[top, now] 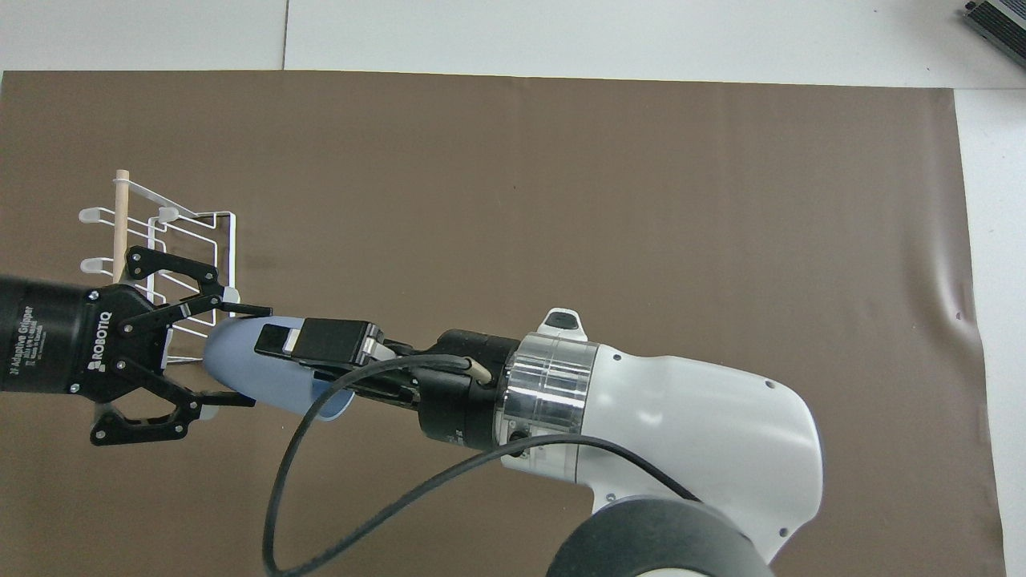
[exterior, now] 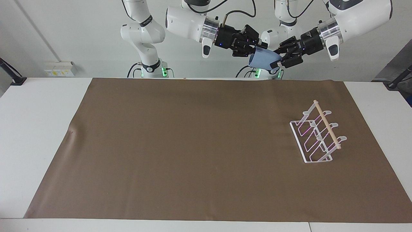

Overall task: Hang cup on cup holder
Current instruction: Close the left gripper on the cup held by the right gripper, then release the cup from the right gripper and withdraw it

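Observation:
The light-blue cup point(exterior: 264, 60) point(top: 248, 369) lies on its side high in the air between both grippers. My left gripper point(exterior: 278, 61) point(top: 258, 353) is shut on its rounded base. At the rim end, my right gripper point(exterior: 257, 53) point(top: 304, 361) has its fingers spread open around the rim; one finger point(top: 313, 340) stands off the cup wall. The white wire cup holder point(exterior: 318, 135) point(top: 192, 240) with its wooden dowel stands on the mat toward the left arm's end, with nothing on its prongs. In the overhead view the left gripper covers part of it.
A brown mat point(exterior: 193, 145) covers most of the white table point(exterior: 32, 129). A grey device point(top: 998, 20) shows at the table's corner farthest from the robots, toward the right arm's end.

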You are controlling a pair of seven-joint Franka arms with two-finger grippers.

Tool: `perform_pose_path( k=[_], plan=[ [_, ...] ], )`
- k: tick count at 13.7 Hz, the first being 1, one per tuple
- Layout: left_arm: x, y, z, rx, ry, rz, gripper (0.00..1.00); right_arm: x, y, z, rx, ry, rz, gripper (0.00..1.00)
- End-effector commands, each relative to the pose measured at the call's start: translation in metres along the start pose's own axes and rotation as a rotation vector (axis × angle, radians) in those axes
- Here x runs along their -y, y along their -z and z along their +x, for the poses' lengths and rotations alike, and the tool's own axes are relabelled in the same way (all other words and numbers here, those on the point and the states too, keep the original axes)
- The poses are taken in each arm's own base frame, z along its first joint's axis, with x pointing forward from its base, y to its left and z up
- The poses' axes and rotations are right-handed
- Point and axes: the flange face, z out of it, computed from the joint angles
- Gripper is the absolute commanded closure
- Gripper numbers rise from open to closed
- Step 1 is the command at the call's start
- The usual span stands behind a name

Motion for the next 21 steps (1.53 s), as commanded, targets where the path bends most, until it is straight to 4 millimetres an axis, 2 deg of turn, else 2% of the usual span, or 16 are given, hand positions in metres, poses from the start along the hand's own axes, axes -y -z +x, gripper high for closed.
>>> perform_pose_path(
  k=[1, 5, 8, 9, 12, 14, 17, 19, 21],
  plan=[
    [0.009, 0.000, 0.000, -0.019, -0.024, -0.013, 1.00, 0.003, 0.005, -0.002, -0.030, -0.022, 0.009, 0.00],
    [0.010, 0.002, 0.009, -0.099, -0.082, 0.026, 1.00, 0.003, 0.005, -0.001, -0.032, -0.017, 0.007, 0.00],
    [0.005, 0.014, 0.011, -0.170, -0.130, 0.038, 1.00, 0.003, 0.005, 0.001, -0.040, 0.062, -0.047, 0.00],
    [-0.002, 0.017, 0.013, -0.214, -0.160, 0.057, 1.00, 0.004, 0.006, 0.004, -0.049, 0.125, -0.086, 0.00],
    [-0.014, 0.031, 0.014, -0.346, -0.249, 0.101, 1.00, 0.004, 0.010, 0.014, -0.058, 0.461, -0.265, 0.00],
    [-0.018, 0.040, 0.018, -0.413, -0.320, 0.135, 1.00, 0.005, 0.015, 0.021, -0.069, 0.590, -0.336, 0.00],
    [-0.025, 0.055, 0.019, -0.536, -0.417, 0.232, 1.00, 0.004, 0.029, 0.041, -0.069, 0.819, -0.444, 0.00],
    [-0.032, 0.065, 0.013, -0.614, -0.485, 0.303, 1.00, -0.002, 0.044, 0.060, -0.035, 0.958, -0.576, 0.00],
    [-0.037, 0.070, 0.016, -0.671, -0.547, 0.318, 1.00, -0.006, 0.058, 0.078, 0.020, 1.077, -0.688, 0.00]
  ],
)
